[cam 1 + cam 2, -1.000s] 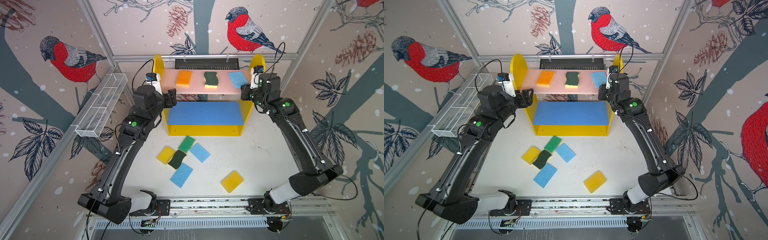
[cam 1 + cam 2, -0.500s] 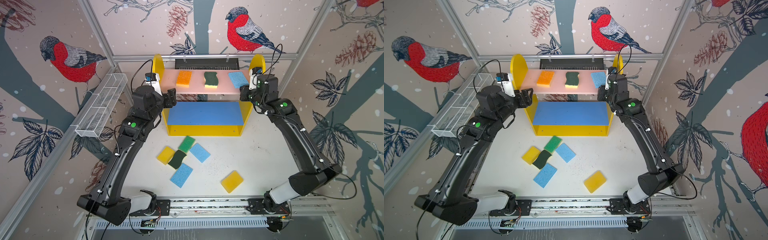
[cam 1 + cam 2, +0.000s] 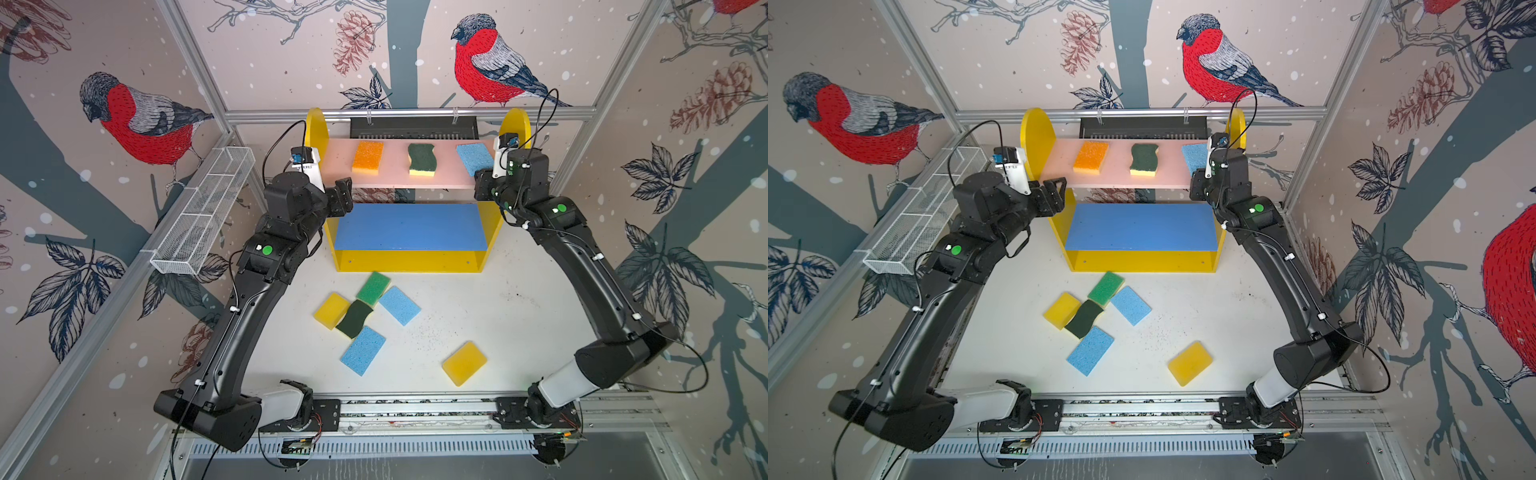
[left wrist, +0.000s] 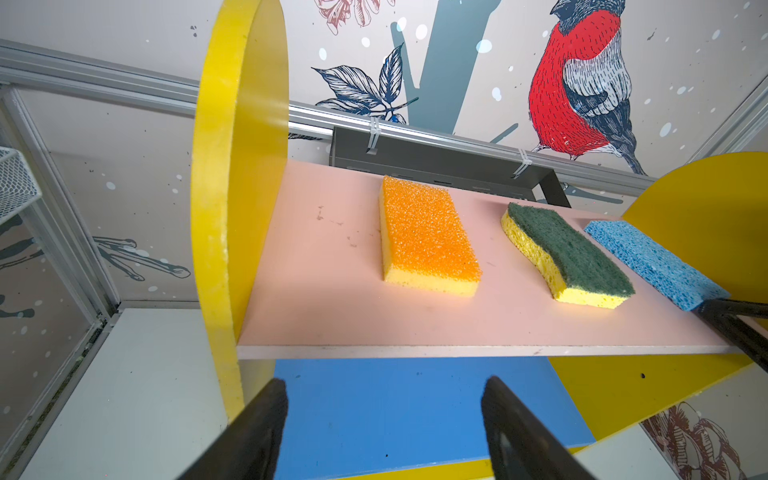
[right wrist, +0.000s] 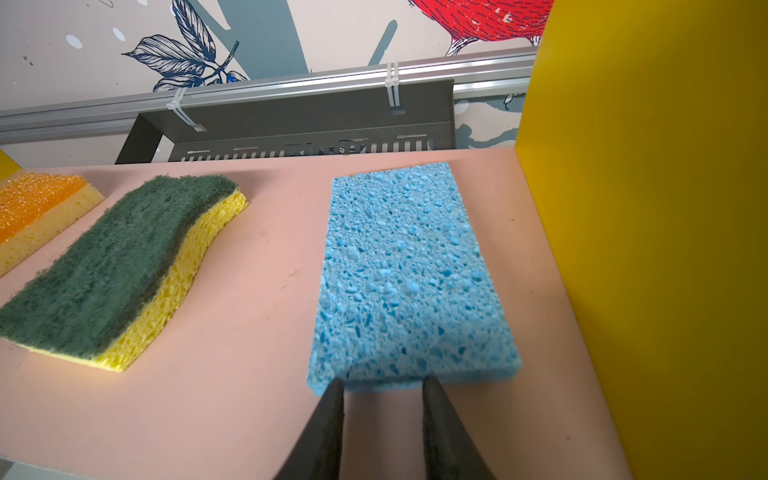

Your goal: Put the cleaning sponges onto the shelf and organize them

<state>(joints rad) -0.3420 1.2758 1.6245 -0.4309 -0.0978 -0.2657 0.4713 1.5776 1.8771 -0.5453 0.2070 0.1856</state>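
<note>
the light blue sponge (image 5: 407, 270) lies flat on the pink upper board (image 5: 249, 395), its near short edge right at the tips of the right gripper (image 5: 382, 399). the jaws are narrowly parted with only bare board between them, so nothing is held. whether the tips press the foam or just meet it is hard to tell. the open-pored foam looks light, soft and easy to squash, so it would likely slide under a gentle nudge. to lift it, pinch across the narrow width, not a corner.

on one side of that gripper, close by, stands the yellow side panel (image 5: 644, 208). on the other lies the wavy scourer (image 5: 112, 266), and past it the orange sponge (image 5: 33, 199), each apart.

the left gripper (image 4: 382, 415) hangs wide and empty before the shelf (image 3: 409, 262), facing the blue middle board (image 3: 409, 226), which is bare. well behind both grippers, on the table, lie six loose sponges (image 3: 363, 350). the wire basket (image 3: 203, 216), out beyond the left gripper, seems to hold nothing.
</note>
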